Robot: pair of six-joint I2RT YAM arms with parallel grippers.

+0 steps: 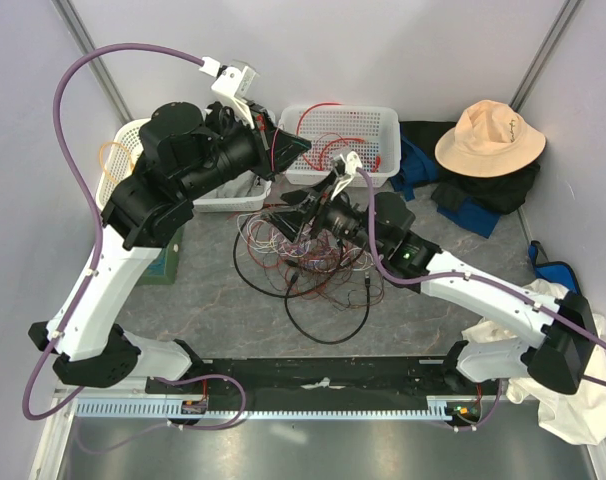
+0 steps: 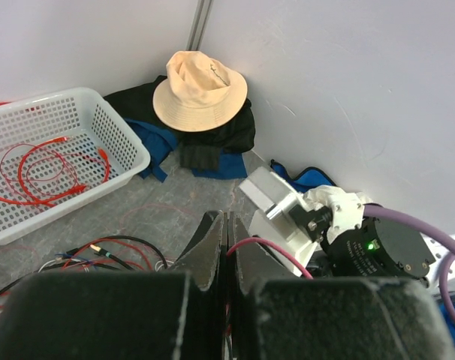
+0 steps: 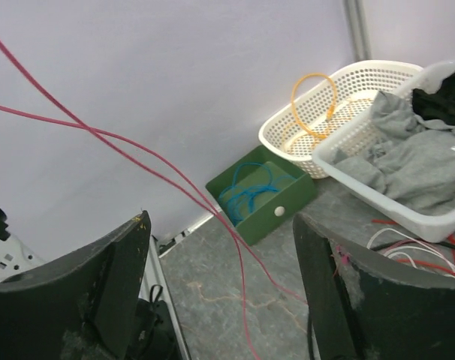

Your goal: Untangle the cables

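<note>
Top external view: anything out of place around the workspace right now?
Yes: a white cloth is bunched against the right arm's base, where it might snag. A beige bucket hat sits on dark clothes in the far right corner, unrelated to the tangled thin cables.

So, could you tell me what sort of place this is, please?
Probably an enclosed robot test booth in a lab: plain walls on metal posts, two arms bolted at a table edge, baskets beside tangled cables.
</note>
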